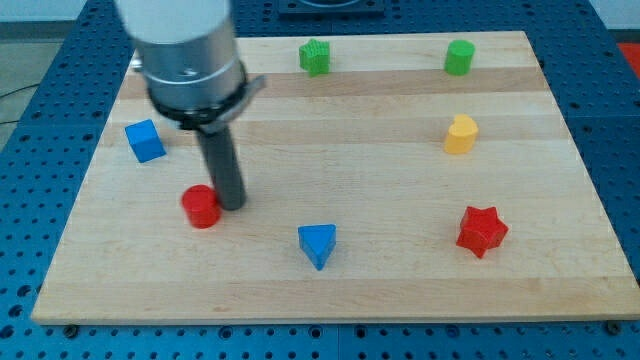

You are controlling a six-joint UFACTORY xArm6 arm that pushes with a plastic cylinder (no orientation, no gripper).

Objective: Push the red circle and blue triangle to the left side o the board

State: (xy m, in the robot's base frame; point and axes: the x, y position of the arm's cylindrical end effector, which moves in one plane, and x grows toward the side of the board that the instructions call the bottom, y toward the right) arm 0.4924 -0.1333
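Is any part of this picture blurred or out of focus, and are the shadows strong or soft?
In the camera view, the arm's upper body looks blurred; the blocks stay sharp. My tip sits just right of the red circle, clearly outlined. Shadows are soft and short, for example under the blue triangle. The wooden board shows no strong glare.

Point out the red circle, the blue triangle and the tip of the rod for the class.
red circle (201,206), camera view, on its top face.
blue triangle (317,241), camera view, on its top face.
my tip (232,205), camera view, the rod's very end, beside the red circle.
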